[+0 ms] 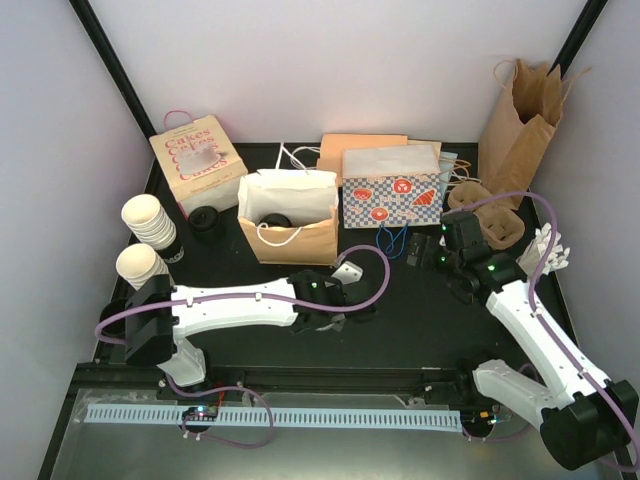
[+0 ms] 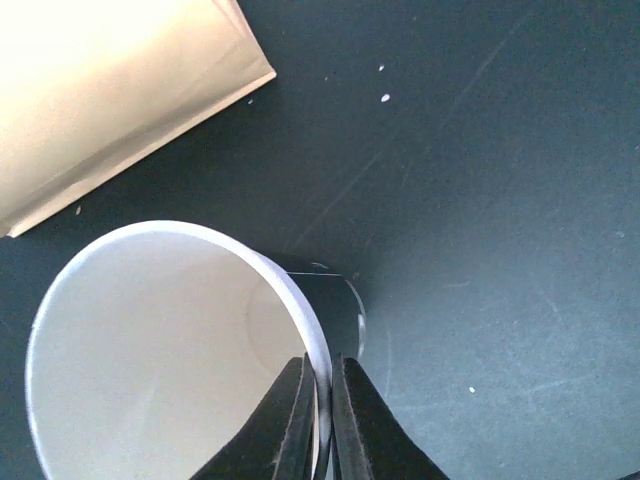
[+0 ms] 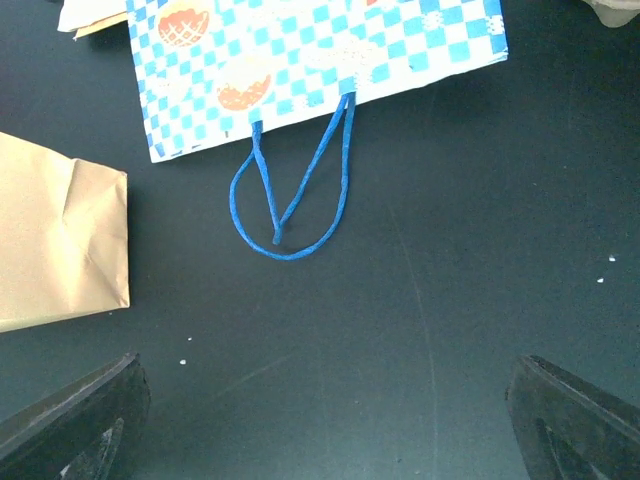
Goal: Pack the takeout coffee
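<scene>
My left gripper (image 2: 322, 400) is shut on the rim of a lidless cream paper cup (image 2: 160, 350), one finger inside and one outside. In the top view this cup (image 1: 347, 272) is held tilted just in front of the open kraft bag (image 1: 290, 240). The cup's black outer wall shows just beyond the rim. A round black lid (image 1: 275, 219) shows inside the kraft bag; I cannot tell whether a cup is under it. My right gripper (image 3: 325, 420) is open and empty over bare table, near the blue handle (image 3: 290, 200) of the checkered bag (image 1: 392, 190).
A "Cakes" box (image 1: 197, 160) stands back left. Stacked lidless cups (image 1: 150, 225) and another cup (image 1: 138, 265) stand at the left edge, loose black lids (image 1: 207, 222) beside them. A tall brown paper bag (image 1: 520, 120) and pulp cup carrier (image 1: 490, 215) are at the right.
</scene>
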### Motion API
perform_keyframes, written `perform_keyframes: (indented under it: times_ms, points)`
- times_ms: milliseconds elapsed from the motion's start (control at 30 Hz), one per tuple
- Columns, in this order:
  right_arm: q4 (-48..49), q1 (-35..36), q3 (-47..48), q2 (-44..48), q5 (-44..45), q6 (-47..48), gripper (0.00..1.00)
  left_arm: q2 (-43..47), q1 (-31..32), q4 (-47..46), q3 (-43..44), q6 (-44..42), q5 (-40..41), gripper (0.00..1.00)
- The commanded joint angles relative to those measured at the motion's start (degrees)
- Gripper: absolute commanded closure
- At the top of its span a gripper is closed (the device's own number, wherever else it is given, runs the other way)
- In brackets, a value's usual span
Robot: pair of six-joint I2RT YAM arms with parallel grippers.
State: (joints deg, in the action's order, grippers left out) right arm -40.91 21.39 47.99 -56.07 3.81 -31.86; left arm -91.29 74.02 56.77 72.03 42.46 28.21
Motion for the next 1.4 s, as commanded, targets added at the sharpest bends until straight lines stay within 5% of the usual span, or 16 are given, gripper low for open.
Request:
perform_keyframes:
  times_ms: [0, 500, 1000, 1133, 1367]
  points:
    - [-0.76, -0.21, 0.63, 1.80, 1.20, -0.68, 0.00, 0.57, 0.40, -4.36, 0.70, -1.80, -0.04, 0.91]
    - [-1.80, -0.19, 1.01, 1.76, 2.83, -1.30, 0.00, 0.31, 0.37, -8.22, -3.07, -1.62, -1.95, 0.86]
    - [-5.82, -0.21, 4.13, -0.22, 6.38, -3.67, 0.00, 7.26, 0.67, -8.85, -2.05, -3.01, -3.94, 0.38]
    - [-7.82, -0.20, 6.08, -2.36, 7.66, -3.75, 0.00, 12.00, 0.64, -10.84, -3.41, -4.54, -5.17, 0.05]
    - [-5.40, -0.22, 4.54, -1.68, 8.05, -2.09, 0.00, 23.10, 0.31, -15.42, -8.03, -6.10, -3.49, 0.01]
